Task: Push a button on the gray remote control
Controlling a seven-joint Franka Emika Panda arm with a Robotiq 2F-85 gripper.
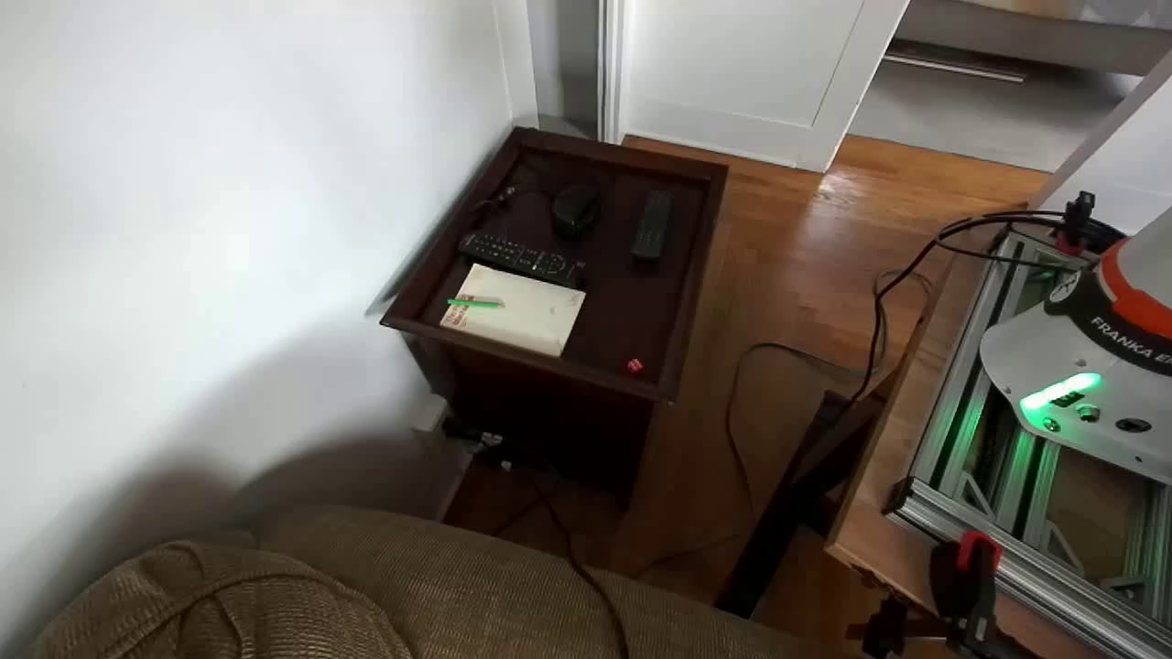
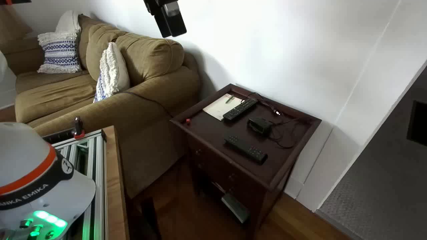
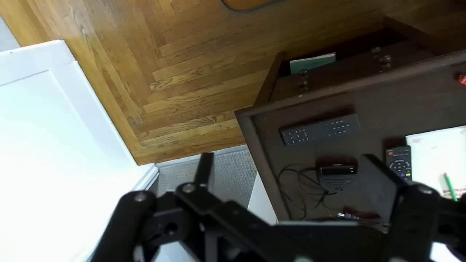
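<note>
Tabletop (image 1: 618, 311): 1 gray remote (image 1: 652, 225) nr drawer-side edge, 1 blk remote (image 1: 522, 259), 1 booklet (image 1: 526, 322); gripper (image 3: 287, 158) spread wide, empty.

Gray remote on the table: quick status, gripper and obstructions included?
Gripper open, holding nothing, no contact with the remote. Gray remote lying buttons-up on the dark table. Nothing seen lying on it; black device nearby, apart.

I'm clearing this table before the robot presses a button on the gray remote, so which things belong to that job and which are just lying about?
For the job:
gray remote
gripper, open

Just lying about:
pale booklet
green pencil, on the booklet
black remote, at the booklet's edge
small red cube
black device
thin cables
</note>
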